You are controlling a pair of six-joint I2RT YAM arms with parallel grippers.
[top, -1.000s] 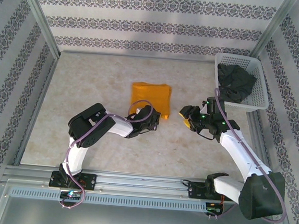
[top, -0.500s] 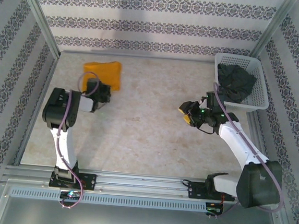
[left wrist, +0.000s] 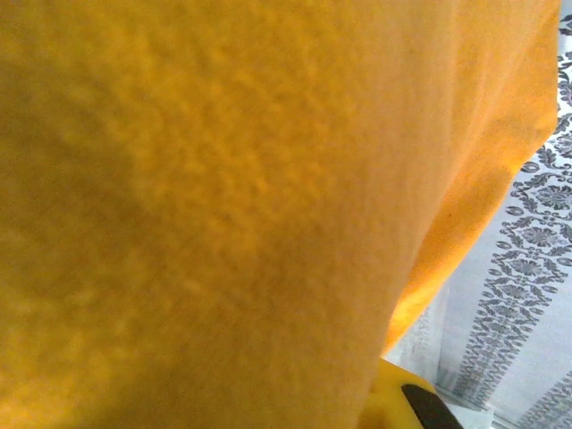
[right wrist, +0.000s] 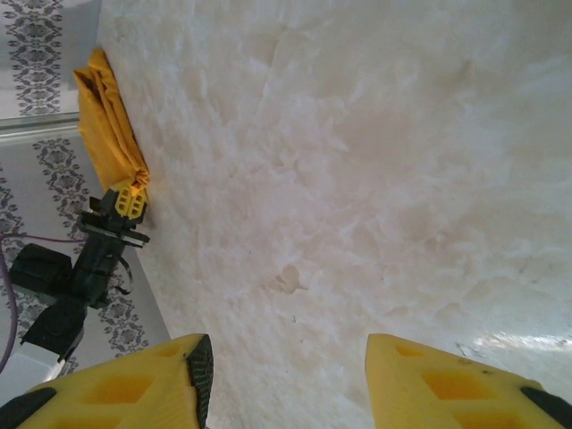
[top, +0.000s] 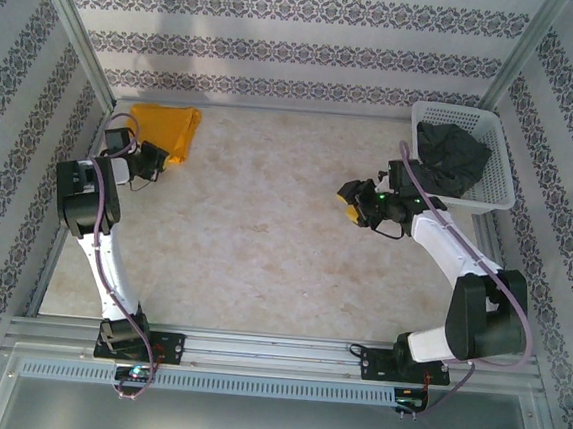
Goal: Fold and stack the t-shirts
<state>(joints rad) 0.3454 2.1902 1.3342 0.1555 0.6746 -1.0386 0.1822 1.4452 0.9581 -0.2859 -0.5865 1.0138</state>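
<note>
1. The orange-yellow t-shirt lies as a compact folded packet in the far-left corner of the surface, close to the patterned wall. I read that as parking. A finished fold is set out of the working middle, where the 2nd shirt can go on top of it.
2. My left hand is at the packet's near edge with its fingers pressed together. The left wrist camera looks straight into orange cloth, so I judge the hand is pinching that edge, not merely resting beside it.
3. The charcoal t-shirt sits bunched and unfolded inside the white basket at the far right, well apart from the orange one. I think it is there simply because its turn has not come.
4. My right hand hovers over bare surface just left of the basket, its fingers spread with nothing between them. I take that as readiness to go for the charcoal shirt.
5. Count: 2 t-shirts (1 folded, 1 not), 1 basket, 2 arms and 2 hands (1 closed on cloth, 1 empty). Shirts stacked so far: 0.
</note>
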